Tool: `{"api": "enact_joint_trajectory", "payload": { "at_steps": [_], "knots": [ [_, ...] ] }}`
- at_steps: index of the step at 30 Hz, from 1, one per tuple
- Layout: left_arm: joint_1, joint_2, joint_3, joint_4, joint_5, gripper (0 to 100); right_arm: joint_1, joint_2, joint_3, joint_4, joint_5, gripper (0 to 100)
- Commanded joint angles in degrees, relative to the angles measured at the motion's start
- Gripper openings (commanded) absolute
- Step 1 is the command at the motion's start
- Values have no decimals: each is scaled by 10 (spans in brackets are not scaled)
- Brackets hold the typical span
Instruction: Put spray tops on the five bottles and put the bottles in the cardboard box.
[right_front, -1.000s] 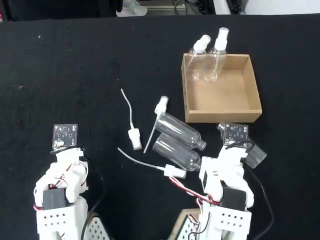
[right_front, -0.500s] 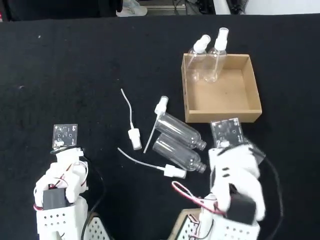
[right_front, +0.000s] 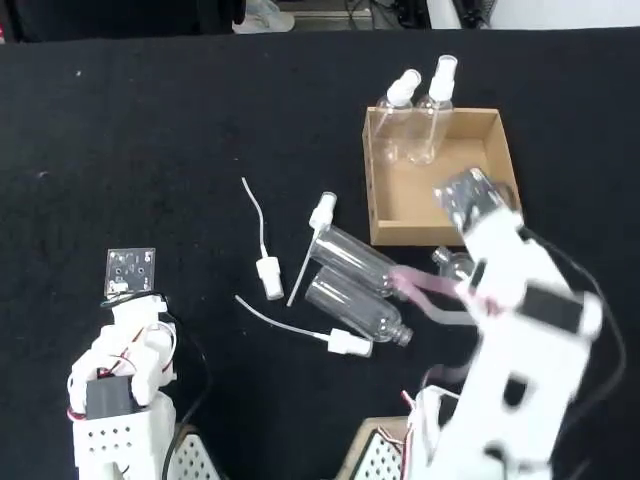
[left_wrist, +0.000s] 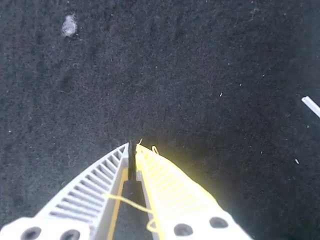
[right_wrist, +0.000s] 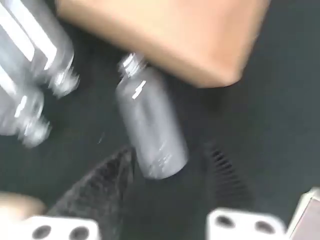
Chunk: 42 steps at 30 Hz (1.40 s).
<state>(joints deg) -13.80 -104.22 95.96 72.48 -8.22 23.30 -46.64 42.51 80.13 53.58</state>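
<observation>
Your right gripper (right_wrist: 165, 175), jaws spread, is still well above the capless bottle (right_wrist: 150, 127) lying just beside the cardboard box (right_wrist: 165, 35); centre on its body before squeezing; your left gripper (left_wrist: 132, 155) rests closed.

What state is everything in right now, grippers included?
Cardboard box: open, holding two bottles.
Two capped bottles: standing inside box.
Two uncapped bottles: lying side by side on the table.
Third uncapped bottle: lying beside box.
Three spray tops: loose on table.
Right gripper: open, hovering above that bottle.
Left gripper: shut, empty.
</observation>
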Motion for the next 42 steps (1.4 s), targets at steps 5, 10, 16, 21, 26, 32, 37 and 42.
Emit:
{"api": "enact_joint_trajectory", "payload": {
  "at_steps": [5,10,16,21,26,32,37,42],
  "knots": [
    [4,-1,14,4,-4,30,9,117,-7,-50,69,398],
    [7,-1,14,4,-4,30,8,122,94,-147,129,375],
    [7,-1,14,4,-4,30,10,123,166,-216,144,374],
    [7,-1,14,4,-4,30,8,124,208,-276,144,374],
    [7,-1,14,4,-4,30,6,124,239,-280,164,351],
    [7,-1,14,4,-4,30,11,124,276,-277,193,7],
    [7,-1,14,4,-4,30,106,121,244,-280,193,34],
    [7,-1,14,4,-4,30,227,128,149,-276,106,11]
  ]
}}
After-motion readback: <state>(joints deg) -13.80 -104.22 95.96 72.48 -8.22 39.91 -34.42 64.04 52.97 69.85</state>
